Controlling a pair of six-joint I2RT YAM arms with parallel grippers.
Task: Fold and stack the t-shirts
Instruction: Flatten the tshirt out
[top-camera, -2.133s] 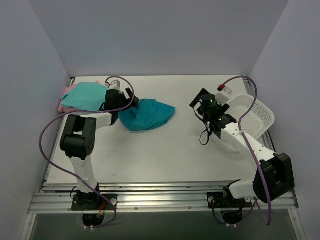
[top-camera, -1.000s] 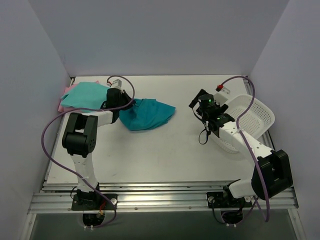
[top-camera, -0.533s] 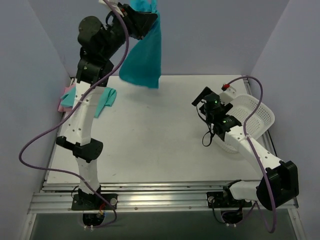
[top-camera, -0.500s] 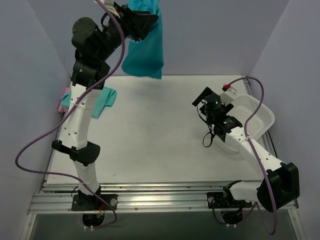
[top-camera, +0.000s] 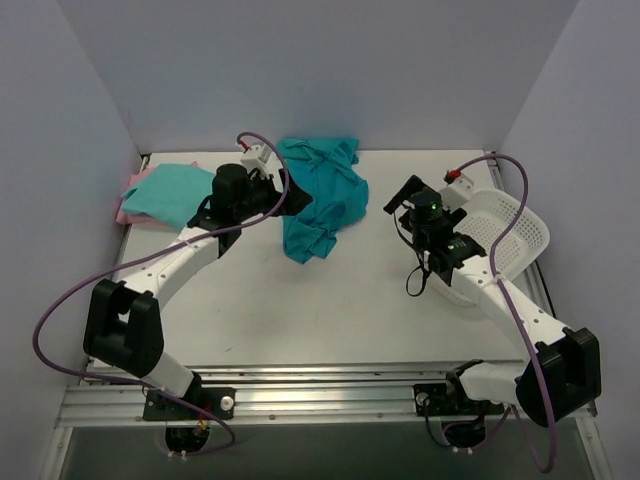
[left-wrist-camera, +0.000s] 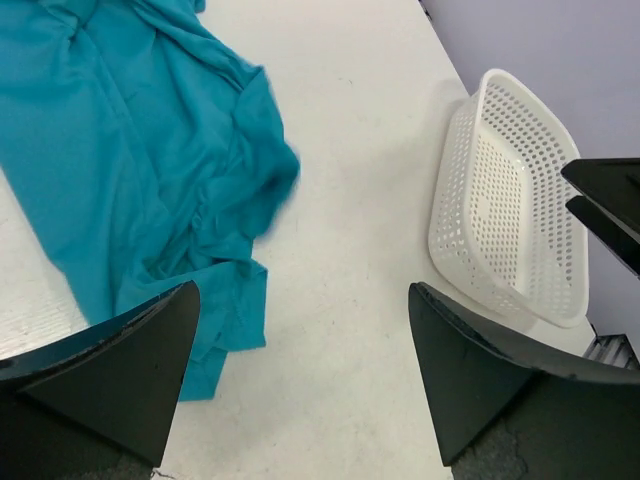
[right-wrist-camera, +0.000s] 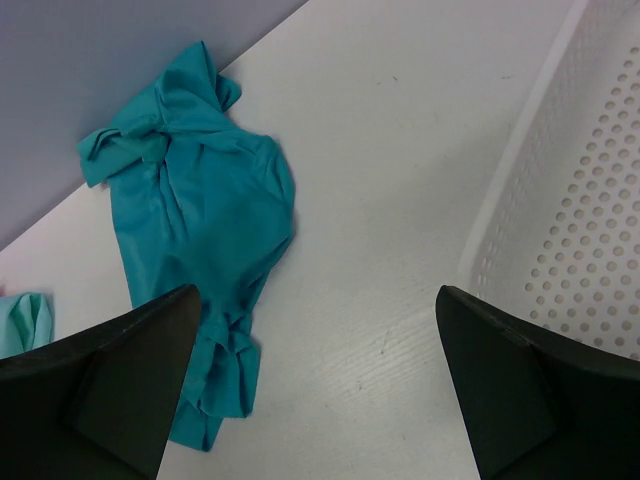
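The darker teal t-shirt (top-camera: 322, 193) lies crumpled and half spread at the back middle of the table, also seen in the left wrist view (left-wrist-camera: 120, 170) and the right wrist view (right-wrist-camera: 195, 205). My left gripper (top-camera: 294, 203) hovers at its left edge, open and empty (left-wrist-camera: 300, 385). A light mint-green t-shirt (top-camera: 170, 192) lies at the back left on top of a pale pink one (top-camera: 124, 212); its corner shows in the right wrist view (right-wrist-camera: 20, 322). My right gripper (top-camera: 402, 201) hangs open and empty (right-wrist-camera: 315, 385) over bare table right of the teal shirt.
A white mesh basket (top-camera: 512, 240) lies tilted at the right edge, behind my right arm; it shows in both wrist views (left-wrist-camera: 512, 205) (right-wrist-camera: 585, 215). Walls close the back and both sides. Bare tabletop (top-camera: 330, 300) stretches in front of the shirts.
My left arm swung down from high in the air, where it held the teal shirt hanging, and let it go; the shirt now lies on the table. My right arm barely moved.
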